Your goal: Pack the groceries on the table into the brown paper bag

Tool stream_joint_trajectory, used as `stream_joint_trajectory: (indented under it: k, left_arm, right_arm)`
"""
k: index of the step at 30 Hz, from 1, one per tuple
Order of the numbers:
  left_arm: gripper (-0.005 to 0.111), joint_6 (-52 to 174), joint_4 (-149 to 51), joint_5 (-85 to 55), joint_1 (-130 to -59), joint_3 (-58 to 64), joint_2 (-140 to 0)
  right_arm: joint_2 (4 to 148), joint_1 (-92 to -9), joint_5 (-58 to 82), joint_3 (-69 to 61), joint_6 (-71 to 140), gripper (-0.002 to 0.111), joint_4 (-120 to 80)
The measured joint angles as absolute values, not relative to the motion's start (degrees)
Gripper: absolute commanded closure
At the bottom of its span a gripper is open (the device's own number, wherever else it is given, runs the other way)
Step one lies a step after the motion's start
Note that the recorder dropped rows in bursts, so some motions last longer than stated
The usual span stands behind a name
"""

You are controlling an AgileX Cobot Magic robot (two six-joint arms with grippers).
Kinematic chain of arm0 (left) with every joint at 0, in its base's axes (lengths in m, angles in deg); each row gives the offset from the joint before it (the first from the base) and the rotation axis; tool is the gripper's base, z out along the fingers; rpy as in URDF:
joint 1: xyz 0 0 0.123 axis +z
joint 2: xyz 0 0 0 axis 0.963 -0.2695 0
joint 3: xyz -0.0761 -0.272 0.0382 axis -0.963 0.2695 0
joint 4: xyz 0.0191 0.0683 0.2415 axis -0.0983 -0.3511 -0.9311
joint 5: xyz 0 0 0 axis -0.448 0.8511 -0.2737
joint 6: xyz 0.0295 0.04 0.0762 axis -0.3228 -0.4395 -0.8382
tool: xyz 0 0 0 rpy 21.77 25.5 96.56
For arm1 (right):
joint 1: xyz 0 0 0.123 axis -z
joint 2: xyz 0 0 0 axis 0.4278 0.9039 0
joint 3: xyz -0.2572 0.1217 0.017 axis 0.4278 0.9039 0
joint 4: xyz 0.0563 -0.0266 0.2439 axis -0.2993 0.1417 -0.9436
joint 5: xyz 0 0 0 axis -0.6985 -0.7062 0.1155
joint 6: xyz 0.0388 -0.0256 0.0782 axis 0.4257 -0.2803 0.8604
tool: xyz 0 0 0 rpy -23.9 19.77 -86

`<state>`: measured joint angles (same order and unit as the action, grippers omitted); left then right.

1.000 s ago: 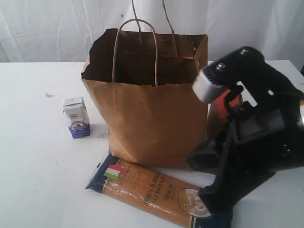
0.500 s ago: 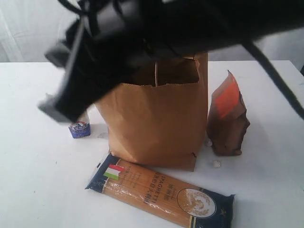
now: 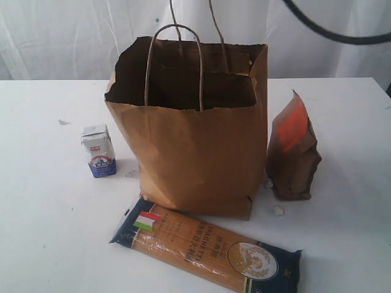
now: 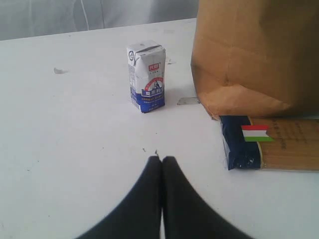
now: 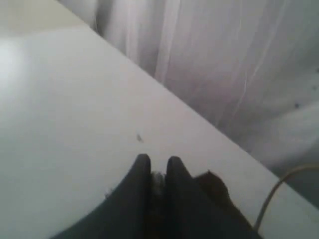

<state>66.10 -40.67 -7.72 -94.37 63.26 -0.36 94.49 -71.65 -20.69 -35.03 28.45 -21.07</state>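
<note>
Bag [image 3: 195, 152]: upright, mouth open, mid-counter [image 3: 49, 232].
Carton [image 3: 98, 149]: upright on the left arm's side, apart from the bag.
Spaghetti [image 3: 204, 247]: flat in front, near the bag's base.
Pouch [image 3: 293, 152]: upright on the right arm's side.
Left jaws: closed, empty, facing the carton.
Right jaws: almost together; you cannot tell if they pinch anything.
Likely next step: open your left jaws, square them to the carton's sides, and clear the bag's rim before releasing.
</note>
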Motion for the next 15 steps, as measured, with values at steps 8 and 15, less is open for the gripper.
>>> stream_joint_trajectory:
  k: [8,15]
  left_arm:
    - [0.107,66.1,-40.7,-7.7,-94.4,63.3,-0.4]
    - [0.107,66.1,-40.7,-7.7,-94.4,63.3,-0.4]
  right_arm:
    - [100.9,-70.9,-30.9,-39.0,29.4,0.108,-17.6]
    - [103.5,-70.9,-31.8,-39.0,32.3,0.108,-13.9]
